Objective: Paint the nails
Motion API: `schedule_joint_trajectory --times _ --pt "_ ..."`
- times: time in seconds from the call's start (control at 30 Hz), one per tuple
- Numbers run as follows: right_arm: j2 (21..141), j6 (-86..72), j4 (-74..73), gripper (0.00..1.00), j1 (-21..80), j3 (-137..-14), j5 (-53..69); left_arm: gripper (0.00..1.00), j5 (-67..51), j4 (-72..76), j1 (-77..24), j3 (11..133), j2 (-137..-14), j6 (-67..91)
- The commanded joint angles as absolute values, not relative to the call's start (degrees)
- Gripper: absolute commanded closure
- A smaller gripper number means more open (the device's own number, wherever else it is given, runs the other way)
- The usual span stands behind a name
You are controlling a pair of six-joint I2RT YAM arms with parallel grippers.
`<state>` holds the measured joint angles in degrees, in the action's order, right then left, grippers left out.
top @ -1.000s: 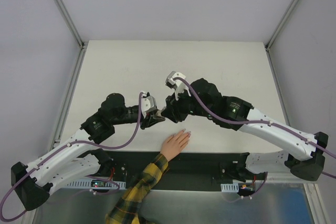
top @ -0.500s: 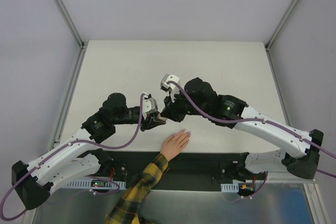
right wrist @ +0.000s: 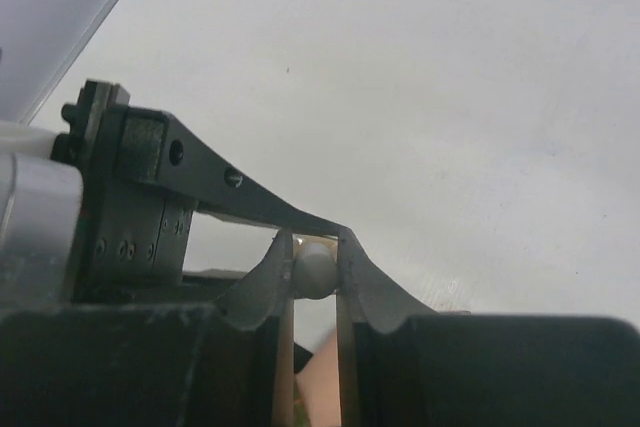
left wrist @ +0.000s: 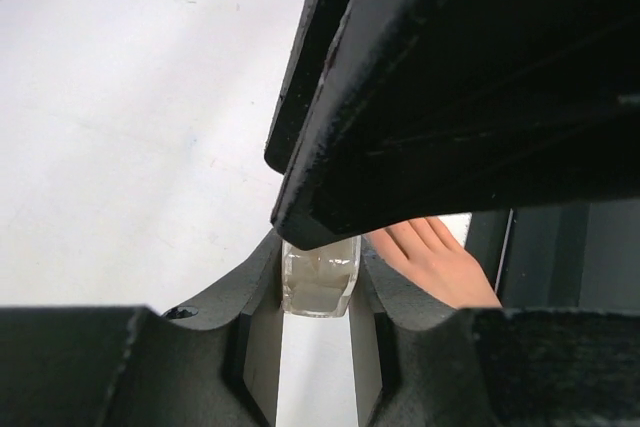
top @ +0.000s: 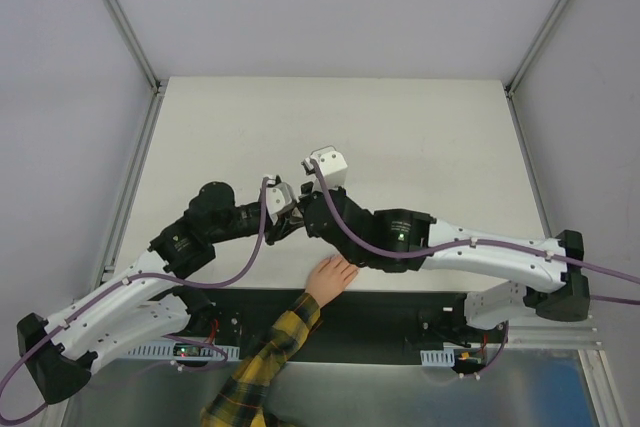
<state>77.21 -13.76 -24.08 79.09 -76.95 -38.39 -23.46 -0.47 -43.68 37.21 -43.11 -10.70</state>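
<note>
A light-skinned hand [top: 333, 277] in a yellow-and-black plaid sleeve [top: 265, 357] lies flat at the table's near edge. Its nails are too small to make out from above. In the left wrist view the fingers [left wrist: 425, 247] run under the right gripper's black body and the nails are hidden. My left gripper [left wrist: 318, 287] is shut on a small clear glass bottle [left wrist: 320, 277] just left of the hand. My right gripper [right wrist: 316, 262] comes at the bottle from the right, nearly level, and its fingers are pressed on the bottle's round pale cap [right wrist: 316, 269]. In the top view both grippers meet at the bottle, left gripper [top: 283, 219] against right gripper [top: 300, 215].
The white table [top: 400, 137] stretches back behind the arms, with grey walls and metal posts around it. The right arm [top: 450, 247] reaches across just behind the hand. A black strip [top: 400, 312] runs along the near edge.
The right gripper has swung left onto the bottle in the left gripper, and its fingers have shut on the cap. The hand and left gripper have hardly moved.
</note>
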Motion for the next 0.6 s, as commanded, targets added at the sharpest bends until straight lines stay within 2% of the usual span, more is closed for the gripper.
schedule_joint_trajectory --times 0.0,0.4,0.47,0.5,0.57 --pt "81.82 -21.28 -33.57 1.00 81.12 -83.23 -55.02 1.00 -15.55 5.62 -42.63 38.06 -41.92 -9.23" --pt "75.07 -21.80 -25.42 1.00 74.80 -75.69 -41.59 1.00 -19.33 5.54 -42.63 38.49 -41.57 -9.23" --pt "74.27 -21.53 -25.05 0.99 73.66 -75.24 -41.05 0.85 -21.00 5.27 -42.63 38.76 -41.75 -8.88" --pt "73.48 -21.45 -25.14 1.00 73.13 -74.97 -40.44 0.62 -21.70 5.19 -42.63 38.76 -41.92 -8.79" --pt "72.69 -21.18 -25.05 1.00 71.29 -74.45 -39.99 0.45 -23.72 5.10 -42.63 38.67 -42.19 -8.44"
